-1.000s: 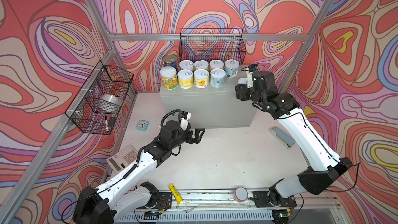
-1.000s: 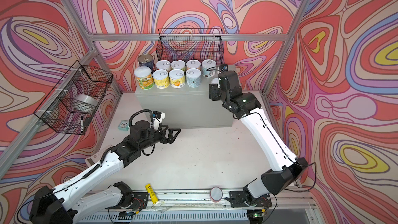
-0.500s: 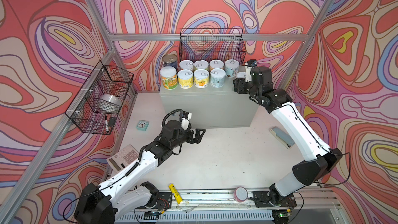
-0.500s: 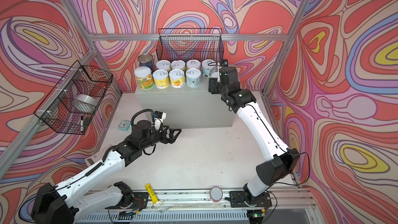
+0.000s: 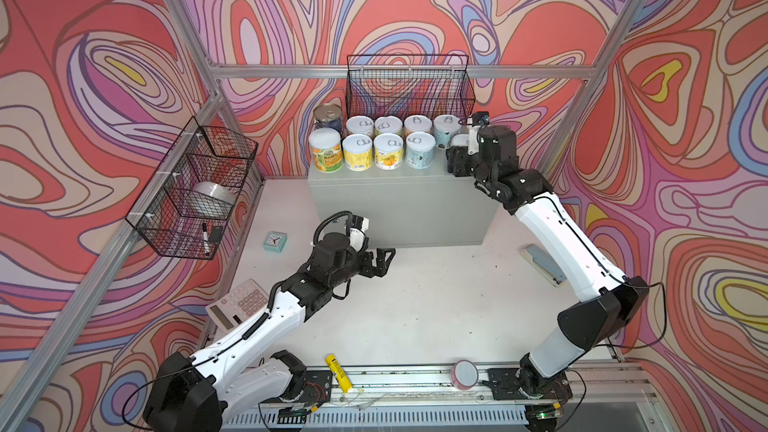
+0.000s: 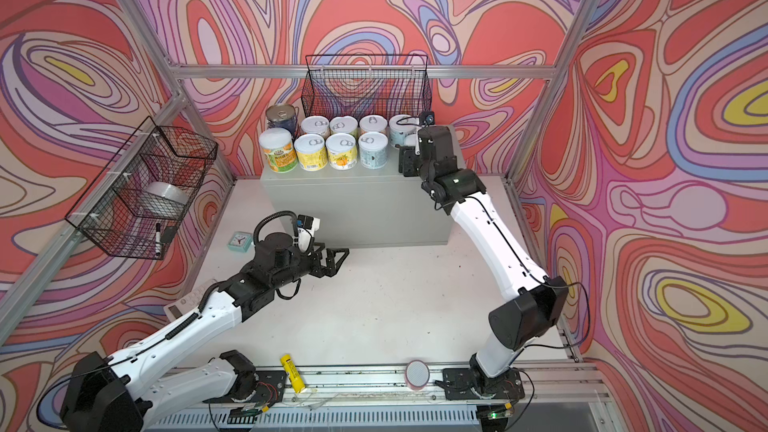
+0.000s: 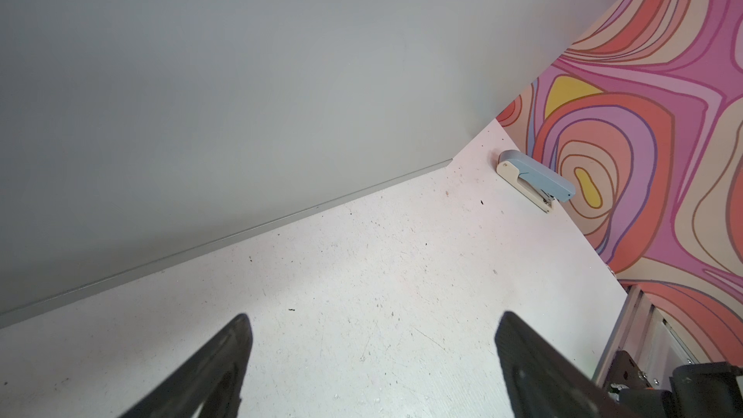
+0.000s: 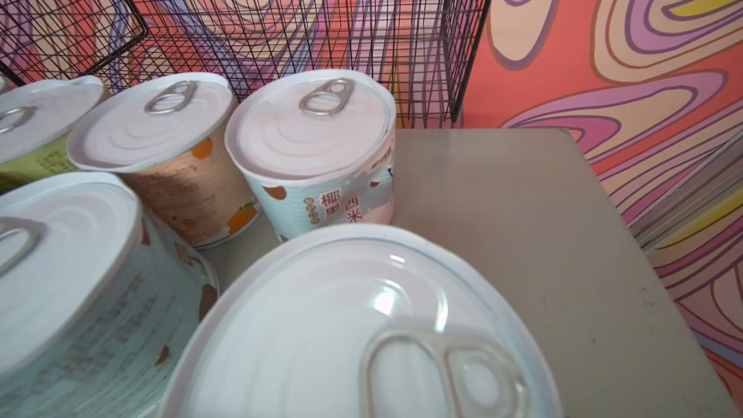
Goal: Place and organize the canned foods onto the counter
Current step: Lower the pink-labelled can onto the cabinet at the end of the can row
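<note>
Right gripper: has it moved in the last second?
Yes. The right gripper, carrying a white-lidded can, moved left toward the standing cans on the light-grey metal counter.

In both top views the stereo head looks steeply down from high in front of the counter (image 5: pixel 399 205), far enough back to hold the whole scene. The left wrist camera (image 5: pixel 358 224) sits low before the counter's front, looking along that grey face to a stapler (image 7: pixel 532 180) past its right end. The right wrist camera (image 5: pixel 482 118) hangs close over the counter's right end, looking across a white-lidded can (image 8: pixel 362 335) to the canned foods (image 8: pixel 309 146) and wire basket (image 8: pixel 257 26), all shared with both top views.
</note>
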### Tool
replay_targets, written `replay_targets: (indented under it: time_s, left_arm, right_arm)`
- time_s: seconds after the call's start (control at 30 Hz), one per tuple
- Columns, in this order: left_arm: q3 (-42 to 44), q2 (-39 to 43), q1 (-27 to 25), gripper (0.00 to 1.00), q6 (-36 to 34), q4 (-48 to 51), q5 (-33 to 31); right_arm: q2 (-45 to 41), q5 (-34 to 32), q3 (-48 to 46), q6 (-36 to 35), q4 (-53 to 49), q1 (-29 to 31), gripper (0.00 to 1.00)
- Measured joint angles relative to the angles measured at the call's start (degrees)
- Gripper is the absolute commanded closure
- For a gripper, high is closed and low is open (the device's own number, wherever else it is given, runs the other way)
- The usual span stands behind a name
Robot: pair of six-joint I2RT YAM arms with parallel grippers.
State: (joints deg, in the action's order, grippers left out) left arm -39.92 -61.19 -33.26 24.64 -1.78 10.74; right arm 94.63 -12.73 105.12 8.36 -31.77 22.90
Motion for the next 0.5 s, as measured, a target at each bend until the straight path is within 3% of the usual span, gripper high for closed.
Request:
replay_targets:
  time_s: [0.1,0.23,0.5]
  left_arm:
    - [0.0,-0.5,0.0,0.04,0.0,-0.2,-0.2]
    - [0.0,-0.8,0.0,0.04,0.0,-0.2,-0.3]
    - [0.1,-0.8,0.0,0.04,0.0,-0.3,-0.3]
  right_arm:
    - [0.0,0.0,0.0,0.0,0.0,0.0,0.20]
    - [0.0,-0.4,0.0,-0.2,-0.2,0.0,0.14]
    - [0.0,-0.8,0.6,0.1,0.1,0.0,0.10]
